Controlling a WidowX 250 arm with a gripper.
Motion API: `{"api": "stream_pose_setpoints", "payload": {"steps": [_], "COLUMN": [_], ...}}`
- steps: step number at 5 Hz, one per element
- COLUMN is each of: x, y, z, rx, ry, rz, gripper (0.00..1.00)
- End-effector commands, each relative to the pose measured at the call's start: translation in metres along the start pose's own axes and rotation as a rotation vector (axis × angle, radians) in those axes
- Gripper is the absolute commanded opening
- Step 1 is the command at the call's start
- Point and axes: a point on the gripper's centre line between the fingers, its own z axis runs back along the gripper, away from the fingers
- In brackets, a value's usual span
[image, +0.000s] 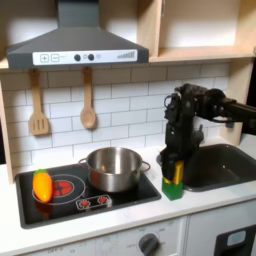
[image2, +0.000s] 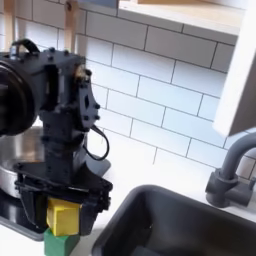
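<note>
Two blocks stacked here: my gripper (image2: 62, 215) is clamped on the yellow block (image2: 64, 217), sitting on the green block (image2: 58, 243), pot (image: 114, 168) at 9 o'clock.

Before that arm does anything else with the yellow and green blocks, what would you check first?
1. Claw around the yellow block: ok, fingers either side.
2. Grip firm: cannot tell.
3. Yellow block squarely on the green block: ok.
4. Stack on the counter, not over the sink: ok, though near its edge.
5. Pot apart from the arm: ok in the first exterior view.
6. Faucet out of the way: ok.
</note>
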Motion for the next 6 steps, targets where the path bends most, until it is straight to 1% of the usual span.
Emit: {"api": "stream_pose_setpoints", "payload": {"steps": [1, 2, 3, 4, 5, 6], "x": [0.0089, 0.0155, 0.0165, 0.0186, 0.0158, 0.0134], "y": [-0.0031, -0.0009, 0.0056, 0.0007, -0.0040, -0.0036], "z": [-0.0018, -0.0011, -0.0029, -0.0034, -0.0010, -0.0020], "rx": [0.000, 0.002, 0.003, 0.016, 0.007, 0.008], "ry": [-0.007, -0.036, -0.057, -0.045, -0.045, -0.040], "rz": [0.015, 0.025, 0.062, 0.032, 0.015, 0.007], "gripper": [1.00, 1.00, 1.00, 0.00, 0.00, 0.00]}}
